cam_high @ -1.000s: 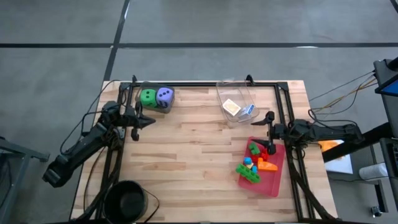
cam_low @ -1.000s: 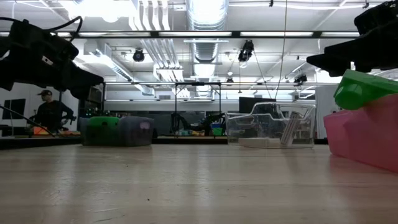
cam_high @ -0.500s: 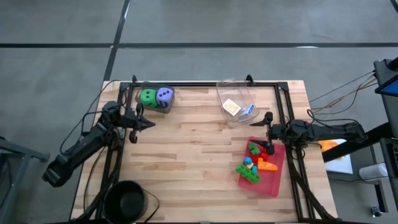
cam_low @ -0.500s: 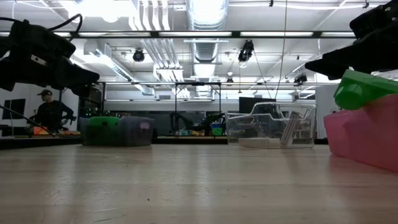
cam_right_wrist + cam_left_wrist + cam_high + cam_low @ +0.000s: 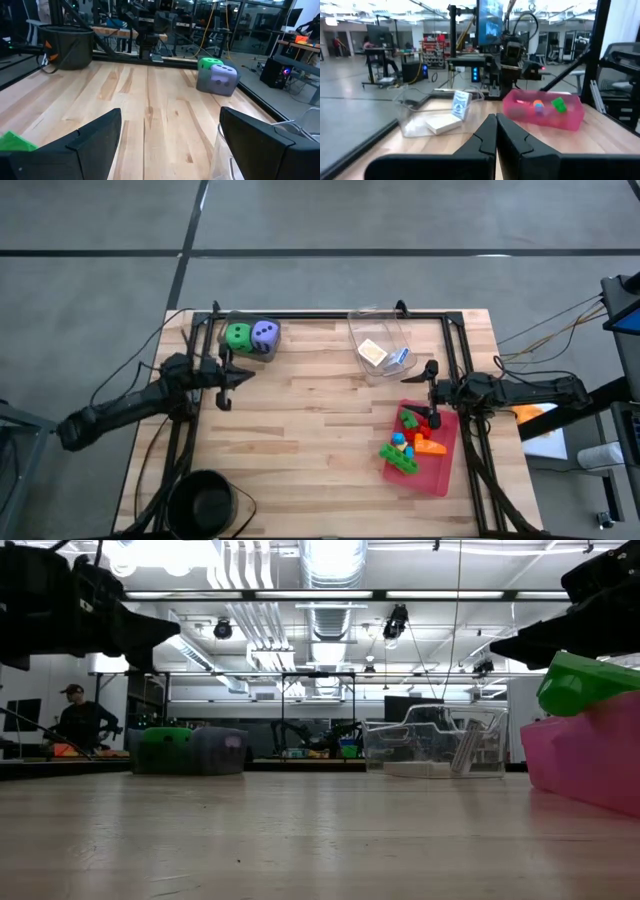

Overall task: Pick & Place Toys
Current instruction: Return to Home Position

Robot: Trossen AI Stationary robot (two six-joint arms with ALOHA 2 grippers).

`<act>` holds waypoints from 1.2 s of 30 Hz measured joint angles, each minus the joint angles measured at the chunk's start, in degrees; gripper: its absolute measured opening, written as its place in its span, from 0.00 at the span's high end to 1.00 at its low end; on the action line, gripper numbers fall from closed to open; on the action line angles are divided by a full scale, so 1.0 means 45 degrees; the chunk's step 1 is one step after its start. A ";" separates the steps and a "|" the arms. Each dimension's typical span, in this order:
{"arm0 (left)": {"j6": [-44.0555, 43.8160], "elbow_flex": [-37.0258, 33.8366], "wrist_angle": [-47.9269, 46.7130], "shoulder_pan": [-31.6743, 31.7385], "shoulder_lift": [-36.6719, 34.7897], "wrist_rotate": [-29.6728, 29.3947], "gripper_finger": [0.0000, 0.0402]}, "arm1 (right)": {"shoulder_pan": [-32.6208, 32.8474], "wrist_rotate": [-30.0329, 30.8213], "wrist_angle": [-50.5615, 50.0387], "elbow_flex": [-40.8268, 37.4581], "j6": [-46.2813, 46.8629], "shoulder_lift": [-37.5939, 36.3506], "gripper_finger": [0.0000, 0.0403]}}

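My left arm [image 5: 130, 405] and right arm [image 5: 520, 390] are dark, nearly black, each made of slim straight links joined by thicker, rounded housings. My left gripper [image 5: 496, 117] has matte black fingers [image 5: 482, 140] with angular, stepped edges that taper to narrow tips. My right gripper [image 5: 169, 112] has broad, flat black fingers [image 5: 95, 135], wedge-shaped with bevelled edges and a dull, faintly glossy sheen.

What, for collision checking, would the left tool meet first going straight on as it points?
Probably the right tool, across the table; the left tool aims between the clear box and pink tray, though depth is unclear.
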 joint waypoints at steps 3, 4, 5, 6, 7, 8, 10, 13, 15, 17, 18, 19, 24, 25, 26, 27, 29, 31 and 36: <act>-0.0367 0.0000 -0.0175 -0.1706 0.0012 -0.1784 0.98 | 0.0000 0.0000 0.0005 0.0000 -0.0001 0.0000 0.17; -0.0575 0.0000 0.0009 -0.2383 0.0029 -0.2509 0.98 | 0.0000 0.0000 0.0005 0.0000 -0.0001 0.0000 0.17; -0.0581 0.0000 0.0179 -0.3158 0.0021 -0.3182 0.98 | 0.0000 0.0000 0.0005 0.0000 -0.0001 0.0000 0.17; -0.0398 0.0000 0.0245 -0.3903 -0.0017 -0.3710 0.98 | 0.0000 0.0000 0.0005 0.0000 -0.0001 0.0000 0.17; -0.0077 0.0000 0.0213 -0.4616 -0.0085 -0.4143 0.98 | 0.0000 0.0000 0.0005 0.0000 -0.0001 0.0000 0.17; 0.0222 0.0000 0.0208 -0.5230 -0.0145 -0.4541 0.98 | 0.0000 0.0000 0.0010 0.0000 -0.0001 0.0014 0.17; 0.0566 0.0046 -0.0384 -0.6156 -0.0393 -0.5440 0.98 | 0.0000 0.0000 0.0005 0.0000 -0.0001 0.0024 0.17; 0.0268 0.0018 -0.1565 -0.6797 -0.0835 -0.6285 0.98 | 0.0000 0.0000 0.0010 0.0000 -0.0001 0.0010 0.17; 0.0115 0.0005 -0.1901 -0.6869 -0.1221 -0.6323 0.98 | 0.0000 0.0000 0.0005 0.0000 -0.0001 0.0004 0.17; 0.0040 0.0005 -0.2900 -0.6862 -0.1621 -0.6192 0.98 | 0.0000 0.0000 0.0010 0.0000 -0.0004 -0.0005 0.17; -0.0051 0.0005 -0.3206 -0.6833 -0.1900 -0.6135 0.98 | 0.0000 0.0000 0.0010 0.0000 -0.0005 -0.0005 0.17; -0.0189 0.0005 -0.3465 -0.6791 -0.2240 -0.6124 0.98 | 0.0000 0.0000 0.0010 0.0000 -0.0001 -0.0001 0.17; 0.0150 0.0015 -0.3866 -0.6782 -0.3243 -0.5932 0.98 | 0.0000 -0.0001 0.0015 0.0000 -0.0006 0.0002 0.17; 0.0401 0.0015 -0.3867 -0.6782 -0.3286 -0.5944 0.98 | 0.0005 -0.0002 0.0010 0.0000 -0.0006 0.0000 0.17; 0.0620 0.0022 -0.3886 -0.6779 -0.3281 -0.5983 0.98 | 0.0000 0.0000 0.0014 0.0000 -0.0006 0.0013 0.17; 0.0842 0.0030 -0.3919 -0.6766 -0.3253 -0.6029 0.98 | 0.0000 0.0000 0.0015 0.0000 -0.0006 0.0010 0.17; 0.1211 0.0034 -0.3940 -0.6757 -0.3087 -0.6047 0.98 | 0.0000 0.0000 0.0013 0.0000 -0.0006 0.0010 0.17; 0.1240 0.0034 -0.3940 -0.6757 -0.3001 -0.6056 0.98 | 0.0000 0.0000 0.0011 0.0000 -0.0006 0.0007 0.17; 0.1245 0.0037 -0.3950 -0.6757 -0.2890 -0.6061 0.98 | 0.0000 -0.0002 0.0015 0.0000 -0.0006 0.0004 0.17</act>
